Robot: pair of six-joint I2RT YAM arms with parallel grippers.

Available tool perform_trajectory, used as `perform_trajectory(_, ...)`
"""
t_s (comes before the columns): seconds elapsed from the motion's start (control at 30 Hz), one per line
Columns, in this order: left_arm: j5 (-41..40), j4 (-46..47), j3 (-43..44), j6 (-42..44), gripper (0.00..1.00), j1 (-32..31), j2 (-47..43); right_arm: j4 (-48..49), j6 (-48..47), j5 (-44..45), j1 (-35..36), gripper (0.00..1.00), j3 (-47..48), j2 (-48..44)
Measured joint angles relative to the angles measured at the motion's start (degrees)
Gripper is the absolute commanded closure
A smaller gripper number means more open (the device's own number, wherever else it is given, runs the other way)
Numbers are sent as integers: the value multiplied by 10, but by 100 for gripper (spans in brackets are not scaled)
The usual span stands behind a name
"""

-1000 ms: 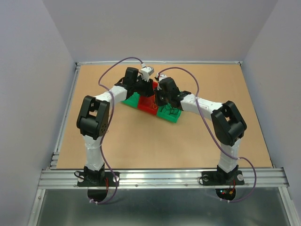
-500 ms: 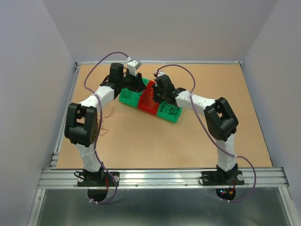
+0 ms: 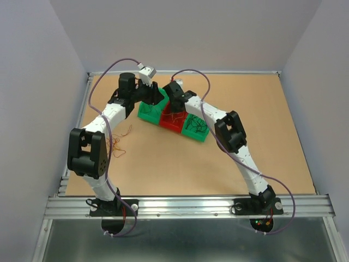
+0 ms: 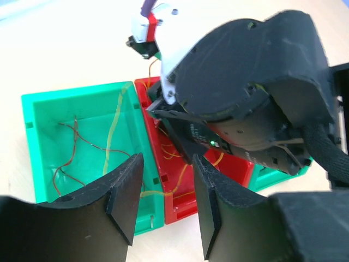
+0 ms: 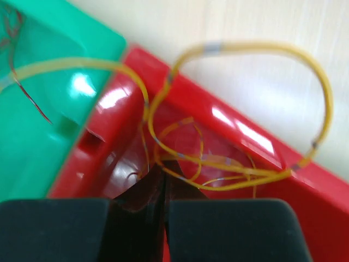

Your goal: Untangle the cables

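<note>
The cables are thin curly strands lying in three joined bins. Yellow cables (image 5: 229,164) fill the red bin (image 5: 248,134), and one loop (image 5: 327,98) arches over its rim. My right gripper (image 5: 162,173) is down inside that bin, shut, with a yellow strand caught at its tips. Dark red strands (image 4: 68,158) and one pale yellow strand (image 4: 112,134) lie in the left green bin (image 4: 32,136). My left gripper (image 4: 166,199) hovers open above the seam between the green and red bins (image 4: 182,204), holding nothing. Black strands (image 3: 195,124) sit in the right green bin (image 3: 200,136).
A few loose orange strands (image 3: 117,146) lie on the brown table left of the bins. My right wrist (image 4: 245,93) looms close in front of the left gripper. The two grippers (image 3: 151,94) (image 3: 173,105) stand side by side over the bins.
Both arms swung left. The left gripper moved from the red bin towards the left green bin and opened a little. The right gripper, still shut, shifted onto the red bin.
</note>
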Motion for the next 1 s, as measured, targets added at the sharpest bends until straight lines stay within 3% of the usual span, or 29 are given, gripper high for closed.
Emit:
perform_trajectory(0.07, -6, 5, -1, 0, 48, 1, -1, -14, 2, 10, 0, 99, -7, -7)
perform_trajectory(0.33, -7, 12, -4, -2, 43, 3, -1, 2, 0, 15, -1, 100, -220, -151)
perform_trajectory(0.77, 10, -29, 24, 7, 38, -15, 92, 34, -6, -2, -4, 99, -225, -150)
perform_trajectory(0.87, 11, -48, 29, 8, 41, -19, 105, 34, -6, -2, -4, 99, -225, -148)
perform_trajectory(1.0, 10, -66, 43, 12, 59, -27, 114, 35, -6, -2, -4, 100, -225, -148)
